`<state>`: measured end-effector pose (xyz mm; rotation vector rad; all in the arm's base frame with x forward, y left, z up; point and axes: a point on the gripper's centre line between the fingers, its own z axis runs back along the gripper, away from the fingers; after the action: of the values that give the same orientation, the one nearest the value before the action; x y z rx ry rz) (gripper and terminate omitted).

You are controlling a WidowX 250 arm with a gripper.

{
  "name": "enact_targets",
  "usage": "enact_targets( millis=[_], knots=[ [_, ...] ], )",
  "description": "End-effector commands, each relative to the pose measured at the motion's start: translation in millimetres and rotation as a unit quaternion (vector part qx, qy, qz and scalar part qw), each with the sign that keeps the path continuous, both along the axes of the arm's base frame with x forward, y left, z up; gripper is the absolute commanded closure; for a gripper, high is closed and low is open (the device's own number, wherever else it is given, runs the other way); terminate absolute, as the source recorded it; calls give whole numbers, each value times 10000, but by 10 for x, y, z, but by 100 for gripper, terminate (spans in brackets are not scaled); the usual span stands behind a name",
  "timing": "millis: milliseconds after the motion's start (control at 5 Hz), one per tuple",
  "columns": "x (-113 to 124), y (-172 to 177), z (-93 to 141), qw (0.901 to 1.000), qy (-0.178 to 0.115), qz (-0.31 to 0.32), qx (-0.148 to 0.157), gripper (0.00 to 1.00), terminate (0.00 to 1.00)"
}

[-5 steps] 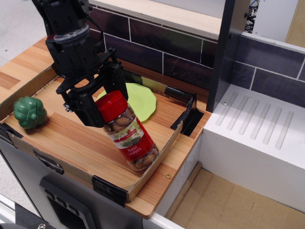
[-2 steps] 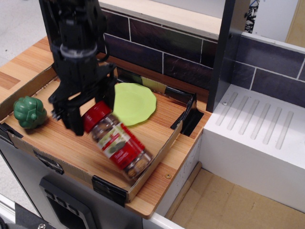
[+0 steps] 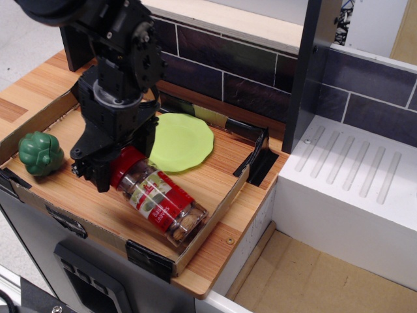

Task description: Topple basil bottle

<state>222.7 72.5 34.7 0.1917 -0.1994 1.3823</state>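
Observation:
The basil bottle (image 3: 161, 203) lies on its side on the wooden tray (image 3: 218, 171). Its red lid points up-left and its base rests near the tray's front right wall. It is a clear jar with a red-green label and brownish contents. My black gripper (image 3: 122, 161) hangs over the lid end with its jaws spread, one finger (image 3: 98, 175) on the left of the lid and the other behind it. The fingers still hold the bottle by its lid.
A green toy vegetable (image 3: 40, 154) sits at the tray's left edge. A light green plate (image 3: 183, 140) lies behind the bottle. A dark post (image 3: 313, 72) and a white ribbed drainer (image 3: 355, 173) stand to the right. A tiled wall is behind.
The bottle went from leaning tilted to lying flat on the tray. My gripper moved left and down with the lid end, and its jaws stayed spread.

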Motion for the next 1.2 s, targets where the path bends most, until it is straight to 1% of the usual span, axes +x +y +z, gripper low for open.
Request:
enact_targets(
  millis=[0,200,400,600,1000],
  knots=[
    [48,-31,114,9998,-148,-144,-28,0,0],
    [18,-48,231,9997,-138,-98,-176,0,0],
    [36,-50,385,9990,-177,-162,-371,0,0],
    [97,-85,658,9977,-424,-132,-506,0,0],
    [97,-85,658,9977,-424,-132,-506,0,0]
  ],
)
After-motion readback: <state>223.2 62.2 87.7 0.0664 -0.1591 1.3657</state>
